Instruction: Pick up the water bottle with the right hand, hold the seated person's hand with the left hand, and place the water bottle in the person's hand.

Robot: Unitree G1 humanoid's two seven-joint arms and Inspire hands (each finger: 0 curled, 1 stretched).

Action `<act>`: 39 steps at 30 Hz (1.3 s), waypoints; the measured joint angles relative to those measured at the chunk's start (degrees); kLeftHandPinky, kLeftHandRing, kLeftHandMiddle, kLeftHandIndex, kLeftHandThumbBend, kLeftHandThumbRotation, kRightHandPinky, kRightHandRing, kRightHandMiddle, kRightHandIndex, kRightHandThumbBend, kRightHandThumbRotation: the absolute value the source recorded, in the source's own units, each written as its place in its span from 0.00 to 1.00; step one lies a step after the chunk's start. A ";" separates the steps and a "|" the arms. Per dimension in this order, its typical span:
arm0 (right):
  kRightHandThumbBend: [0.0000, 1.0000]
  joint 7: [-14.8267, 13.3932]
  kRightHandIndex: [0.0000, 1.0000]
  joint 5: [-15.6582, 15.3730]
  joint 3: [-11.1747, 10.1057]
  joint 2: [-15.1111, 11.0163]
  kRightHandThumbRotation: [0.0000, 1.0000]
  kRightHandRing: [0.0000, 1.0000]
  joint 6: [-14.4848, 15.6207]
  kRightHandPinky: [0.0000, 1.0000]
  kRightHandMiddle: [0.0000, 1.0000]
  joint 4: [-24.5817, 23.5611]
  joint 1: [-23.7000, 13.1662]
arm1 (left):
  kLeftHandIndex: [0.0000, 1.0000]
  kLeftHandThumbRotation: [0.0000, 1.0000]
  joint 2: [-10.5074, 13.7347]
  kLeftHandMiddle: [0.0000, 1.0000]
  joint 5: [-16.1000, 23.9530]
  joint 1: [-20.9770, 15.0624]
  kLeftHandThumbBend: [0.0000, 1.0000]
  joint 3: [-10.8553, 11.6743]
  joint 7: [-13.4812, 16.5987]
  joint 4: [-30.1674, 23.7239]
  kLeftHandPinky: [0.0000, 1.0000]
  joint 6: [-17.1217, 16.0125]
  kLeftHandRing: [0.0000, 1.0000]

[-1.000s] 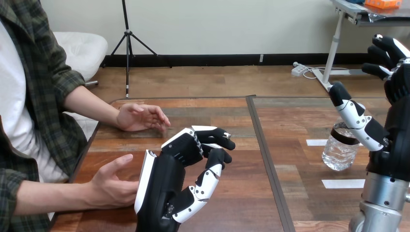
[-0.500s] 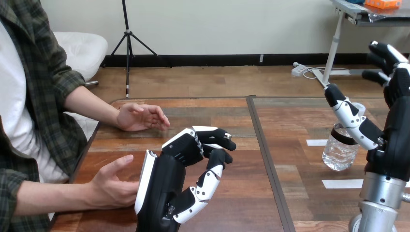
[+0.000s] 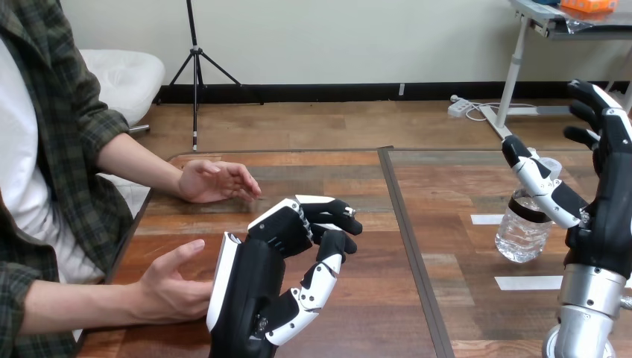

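Note:
A clear water bottle (image 3: 524, 230) with a black band stands upright on the right half of the wooden table (image 3: 358, 313). My right hand (image 3: 605, 201) is raised just right of it and open, its thumb (image 3: 538, 179) crossing in front of the bottle's top. My left hand (image 3: 257, 291) hovers well above the table's near middle, fingers curled with nothing in them. The person's near hand (image 3: 168, 287) is partly hidden behind my left hand. Their far hand (image 3: 216, 181) rests on the table beyond.
Two white tape strips (image 3: 488, 219) (image 3: 529, 283) lie on the table near the bottle. A dark seam (image 3: 406, 224) splits the tabletop down the middle. The person's forearms cover the table's left edge.
My right hand has sunk slightly beside the bottle, its fingers lower in the view. The left hand, the bottle and the person's hands have stayed put.

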 measured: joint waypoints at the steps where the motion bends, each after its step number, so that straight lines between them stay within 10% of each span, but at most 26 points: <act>1: 0.74 0.00 0.85 0.00 0.07 -0.12 0.18 0.91 0.51 0.87 0.91 0.29 -0.18 | 0.56 0.19 0.00 0.55 0.00 0.02 0.22 0.00 0.00 0.00 0.37 0.00 0.47; 39: 0.69 -1.07 0.89 -1.28 3.48 -3.52 0.09 0.98 8.92 0.98 0.96 9.27 -7.52 | 0.57 0.21 0.01 0.55 -0.74 0.05 0.24 0.02 -0.64 0.07 0.37 -0.14 0.48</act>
